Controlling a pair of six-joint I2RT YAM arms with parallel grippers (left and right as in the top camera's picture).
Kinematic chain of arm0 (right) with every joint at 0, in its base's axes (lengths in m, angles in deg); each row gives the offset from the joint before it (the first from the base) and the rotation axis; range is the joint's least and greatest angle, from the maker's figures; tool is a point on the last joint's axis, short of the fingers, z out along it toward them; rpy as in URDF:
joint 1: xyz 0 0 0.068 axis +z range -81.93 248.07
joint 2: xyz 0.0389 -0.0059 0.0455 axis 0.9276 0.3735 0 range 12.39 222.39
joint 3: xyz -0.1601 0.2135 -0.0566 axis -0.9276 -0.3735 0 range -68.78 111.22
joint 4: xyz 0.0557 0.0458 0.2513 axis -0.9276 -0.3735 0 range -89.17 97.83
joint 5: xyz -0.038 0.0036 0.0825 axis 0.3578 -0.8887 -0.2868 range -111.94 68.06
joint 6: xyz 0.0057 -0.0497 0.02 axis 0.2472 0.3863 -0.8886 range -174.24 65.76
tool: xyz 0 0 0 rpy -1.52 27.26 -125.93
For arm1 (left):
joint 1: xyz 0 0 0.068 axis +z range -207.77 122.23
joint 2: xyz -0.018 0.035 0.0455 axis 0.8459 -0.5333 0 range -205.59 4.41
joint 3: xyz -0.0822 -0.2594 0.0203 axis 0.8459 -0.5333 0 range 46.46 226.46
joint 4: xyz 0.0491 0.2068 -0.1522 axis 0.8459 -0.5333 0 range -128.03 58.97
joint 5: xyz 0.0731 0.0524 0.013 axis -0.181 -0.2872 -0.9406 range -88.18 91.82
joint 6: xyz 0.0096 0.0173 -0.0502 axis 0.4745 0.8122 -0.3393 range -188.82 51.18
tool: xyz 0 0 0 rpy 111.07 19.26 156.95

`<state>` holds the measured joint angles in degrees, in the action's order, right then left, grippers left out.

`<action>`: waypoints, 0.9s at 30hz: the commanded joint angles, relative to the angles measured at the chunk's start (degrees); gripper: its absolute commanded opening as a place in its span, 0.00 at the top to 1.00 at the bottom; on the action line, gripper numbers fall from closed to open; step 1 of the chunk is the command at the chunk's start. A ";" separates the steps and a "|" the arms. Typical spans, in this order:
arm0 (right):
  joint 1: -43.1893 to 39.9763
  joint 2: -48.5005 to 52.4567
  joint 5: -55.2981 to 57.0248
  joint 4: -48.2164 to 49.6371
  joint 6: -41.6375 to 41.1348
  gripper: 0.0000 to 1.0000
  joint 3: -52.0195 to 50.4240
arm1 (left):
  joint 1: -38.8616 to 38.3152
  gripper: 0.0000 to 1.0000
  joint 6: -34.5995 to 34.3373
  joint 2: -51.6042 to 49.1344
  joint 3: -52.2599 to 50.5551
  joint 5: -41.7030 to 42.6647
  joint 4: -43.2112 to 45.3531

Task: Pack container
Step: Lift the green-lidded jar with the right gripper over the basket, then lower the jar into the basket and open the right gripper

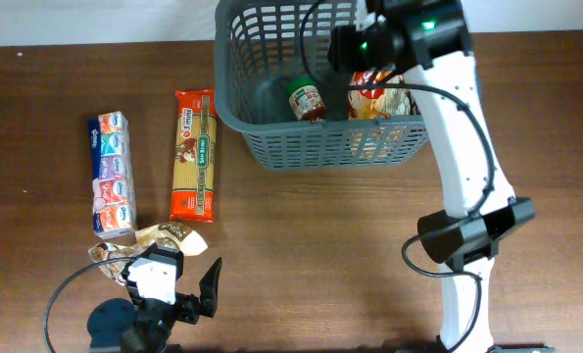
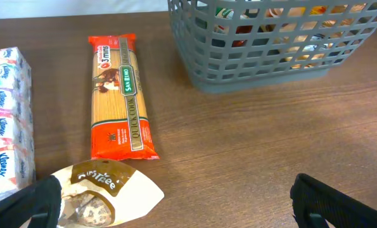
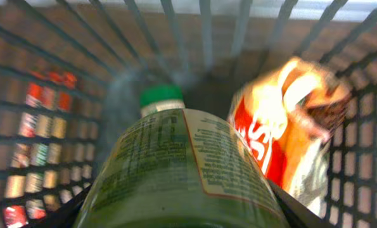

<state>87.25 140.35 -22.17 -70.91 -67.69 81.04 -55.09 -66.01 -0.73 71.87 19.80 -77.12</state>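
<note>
We are seeing the right gripper (image 3: 182, 218) held above the container (image 1: 271, 137), a dark grey basket standing at the far edge of the table (image 1: 320, 245). Its fingers (image 3: 71, 212) are closed on either side of a green jar (image 3: 175, 164) and appear to be gripping it. The left gripper (image 2: 182, 212) is hovering low at the near edge, well apart from the basket, with its fingers spread wide and nothing between them but tabletop. A cookie bag (image 2: 106, 190) is lying just beside its left finger.

Only the right wrist camera is showing us the basket from close above: lattice walls all around, and an orange and white snack bag (image 3: 283, 133) lying to the right of a green-capped bottle, with a gap between them. Only the overhead view is taking in both arms at once, along with a pasta pack (image 1: 194, 155) and a tissue pack (image 1: 113, 175) lying side by side to the left of the basket. The left wrist view is catching the packed goods as coloured patches through the slots.
</note>
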 commanded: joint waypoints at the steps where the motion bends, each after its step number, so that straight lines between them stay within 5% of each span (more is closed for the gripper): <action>1: 0.37 -0.15 0.92 2.27 0.15 0.96 -6.73 | 0.22 0.01 0.26 -0.04 0.46 -0.37 0.11; 22: 0.37 -0.07 -2.97 11.74 4.24 0.93 -30.08 | 0.22 0.01 0.26 -0.04 0.46 -0.37 0.11; 24: 0.37 -0.07 -2.97 11.76 4.24 0.74 -30.29 | 0.22 0.01 0.28 -0.04 0.46 -0.37 0.11; 26: 0.37 -0.07 -2.97 11.78 4.24 0.36 -30.27 | 0.22 0.01 0.26 -0.04 0.46 -0.37 0.11; 27: 0.37 -0.07 -2.97 11.76 4.24 0.27 -30.25 | 0.22 0.01 0.28 -0.04 0.46 -0.37 0.11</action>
<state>87.25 141.03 -24.79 -59.34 -63.98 50.97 -55.09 -66.01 -0.73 71.87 19.80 -77.12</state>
